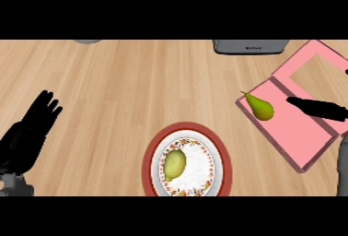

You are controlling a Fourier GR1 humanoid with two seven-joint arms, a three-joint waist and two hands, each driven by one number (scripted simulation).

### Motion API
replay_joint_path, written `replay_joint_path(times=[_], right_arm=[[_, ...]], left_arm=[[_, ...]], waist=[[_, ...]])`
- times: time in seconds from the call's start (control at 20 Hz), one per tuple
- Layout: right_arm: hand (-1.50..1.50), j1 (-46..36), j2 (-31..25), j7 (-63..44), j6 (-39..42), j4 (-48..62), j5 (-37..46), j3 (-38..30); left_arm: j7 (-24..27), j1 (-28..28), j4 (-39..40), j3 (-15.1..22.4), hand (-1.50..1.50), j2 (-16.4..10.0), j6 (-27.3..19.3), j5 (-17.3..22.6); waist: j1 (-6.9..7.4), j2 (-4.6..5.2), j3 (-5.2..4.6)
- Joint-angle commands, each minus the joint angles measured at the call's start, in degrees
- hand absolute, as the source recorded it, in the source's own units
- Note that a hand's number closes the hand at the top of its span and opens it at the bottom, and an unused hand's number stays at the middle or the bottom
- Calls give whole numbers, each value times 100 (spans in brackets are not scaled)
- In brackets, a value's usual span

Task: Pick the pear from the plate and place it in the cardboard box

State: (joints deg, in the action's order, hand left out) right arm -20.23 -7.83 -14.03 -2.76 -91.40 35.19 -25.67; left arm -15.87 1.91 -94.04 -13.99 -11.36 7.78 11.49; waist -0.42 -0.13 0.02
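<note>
Has pear [259, 107] lying at left edge of pink cardboard box [299, 134], right of plate [151, 161]. Holds nothing in right robot hand [316, 107], fingers straight, just beside pear; left robot hand [31, 133] open, far left. Could knock pear over rim onto worktop [122, 78] by sweeping leftward.
</note>
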Motion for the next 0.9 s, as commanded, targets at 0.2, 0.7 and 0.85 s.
replay_joint_path(times=[0.2,0.7,0.85], right_arm=[[-150,897,-498,140,672,-688,-1708,-1083],[-150,1577,-1512,1205,1622,125,-2959,-1945],[-150,1898,-1548,1064,1819,-338,-3156,-1975]], left_arm=[[-203,-242,-412,52,0,32,28,34],[154,-340,-326,127,0,210,-17,-181],[-33,-71,-68,-40,0,26,56,-42]], waist=[[13,-3,-1],[29,8,-1],[7,6,-3]])
